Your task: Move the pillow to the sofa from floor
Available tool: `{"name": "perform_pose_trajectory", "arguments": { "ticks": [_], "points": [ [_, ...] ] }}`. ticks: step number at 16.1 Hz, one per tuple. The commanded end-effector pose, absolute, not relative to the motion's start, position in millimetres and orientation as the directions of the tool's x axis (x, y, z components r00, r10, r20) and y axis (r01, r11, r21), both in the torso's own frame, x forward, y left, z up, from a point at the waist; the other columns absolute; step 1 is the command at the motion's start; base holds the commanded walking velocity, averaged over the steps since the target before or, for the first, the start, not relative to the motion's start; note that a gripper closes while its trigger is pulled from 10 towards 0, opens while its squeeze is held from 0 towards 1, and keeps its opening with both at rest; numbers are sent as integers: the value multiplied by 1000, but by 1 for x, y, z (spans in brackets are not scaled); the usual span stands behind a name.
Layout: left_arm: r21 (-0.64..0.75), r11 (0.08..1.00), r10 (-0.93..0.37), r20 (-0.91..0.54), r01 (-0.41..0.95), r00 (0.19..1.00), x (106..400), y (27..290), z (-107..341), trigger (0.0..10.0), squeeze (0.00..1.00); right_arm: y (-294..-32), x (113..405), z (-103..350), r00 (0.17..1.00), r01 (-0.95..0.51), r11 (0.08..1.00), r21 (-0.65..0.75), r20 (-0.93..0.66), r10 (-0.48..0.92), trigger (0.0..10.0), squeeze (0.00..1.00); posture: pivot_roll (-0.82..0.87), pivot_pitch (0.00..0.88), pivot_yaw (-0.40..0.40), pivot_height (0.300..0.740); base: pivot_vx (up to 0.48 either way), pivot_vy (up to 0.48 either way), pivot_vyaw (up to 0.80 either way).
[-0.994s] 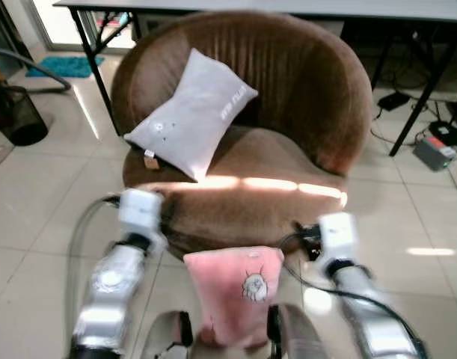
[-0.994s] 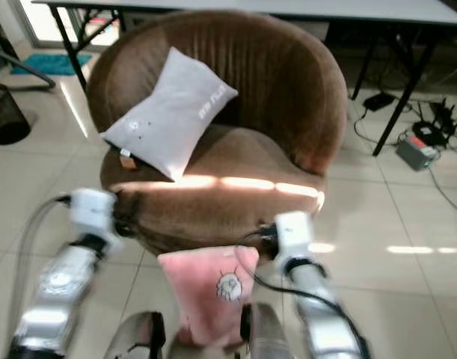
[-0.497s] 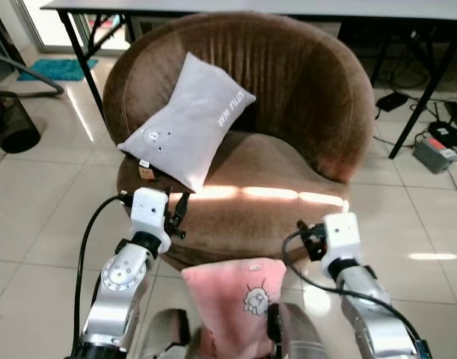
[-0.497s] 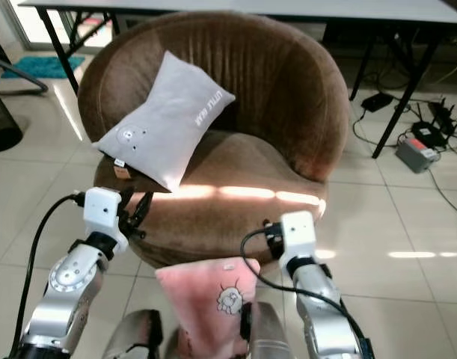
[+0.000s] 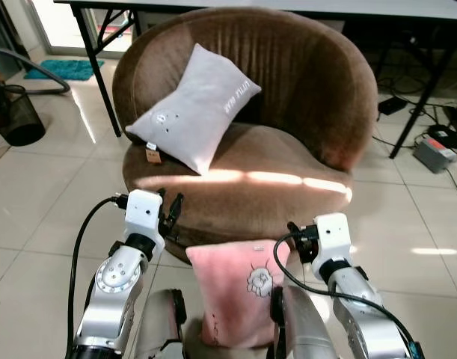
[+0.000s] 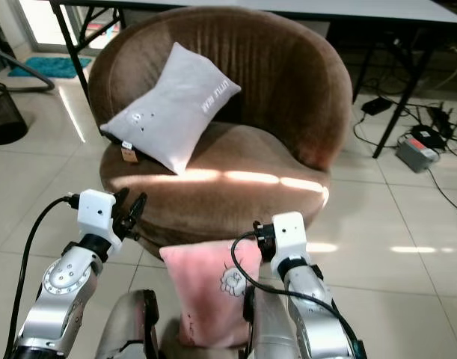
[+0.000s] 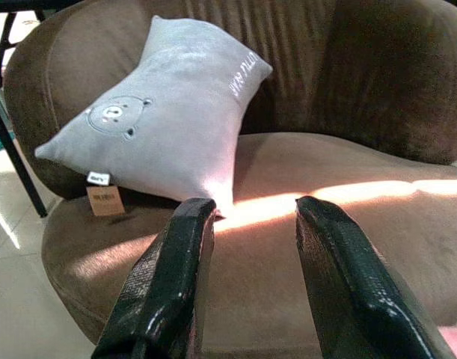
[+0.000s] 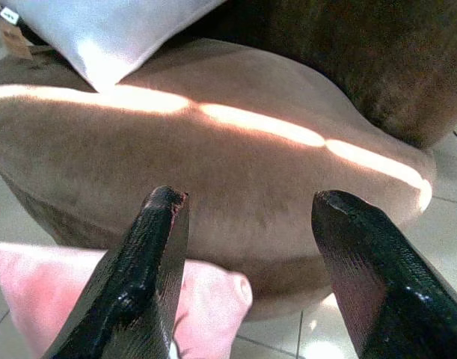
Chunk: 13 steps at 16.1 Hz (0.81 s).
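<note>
A pink pillow (image 5: 235, 292) with a small cartoon print stands upright between my two forearms, just in front of the brown round sofa chair (image 5: 310, 90). My left gripper (image 7: 250, 217) is open and points at the seat's front edge, with nothing between its fingers. On the other side, my right gripper (image 8: 247, 202) is also open and faces the seat cushion (image 8: 235, 149); the pink pillow (image 8: 206, 299) lies beside one of its fingers, not between them. A grey pillow (image 5: 194, 105) leans on the sofa's left side.
Behind the sofa stands a table with black legs (image 5: 411, 97). A black bin (image 5: 19, 116) and a teal mat (image 5: 63, 69) are at the far left. Cables and a power box (image 5: 435, 153) lie on the tiled floor at the right.
The view has swayed and sharpened as I moved. The pink pillow stays between my arms, now slightly higher against the sofa's front. Both grippers remain open.
</note>
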<state>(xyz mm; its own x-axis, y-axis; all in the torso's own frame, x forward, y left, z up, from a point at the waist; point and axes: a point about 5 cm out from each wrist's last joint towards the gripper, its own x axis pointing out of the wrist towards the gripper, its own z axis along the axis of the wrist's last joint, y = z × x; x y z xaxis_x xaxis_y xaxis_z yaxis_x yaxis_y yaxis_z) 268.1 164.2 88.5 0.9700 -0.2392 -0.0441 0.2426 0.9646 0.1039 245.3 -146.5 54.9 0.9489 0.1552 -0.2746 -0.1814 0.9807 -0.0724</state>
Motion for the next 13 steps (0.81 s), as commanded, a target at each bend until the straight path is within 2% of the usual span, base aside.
{"name": "perform_pose_trajectory", "arguments": {
  "ticks": [1,9,10,13],
  "points": [
    [114,964,-236,-57,241,970,267,165,85,10000,0,-147,247,60,952,-182,980,-82,-265,154,10000,0,-61,17,13,547,0,0,0],
    [111,962,-237,-109,248,965,261,169,74,10000,0,-143,243,60,947,-184,982,-47,-277,165,10000,0,-55,29,12,547,0,0,0],
    [114,962,-235,-114,248,965,260,170,73,10000,0,-141,243,60,945,-190,981,-29,-277,174,10000,1000,-52,36,14,547,0,0,0],
    [131,953,-257,-130,274,958,256,174,72,10000,0,-137,250,57,940,-208,978,-1,-278,200,10000,1000,-36,61,18,547,0,0,0]
  ]
}}
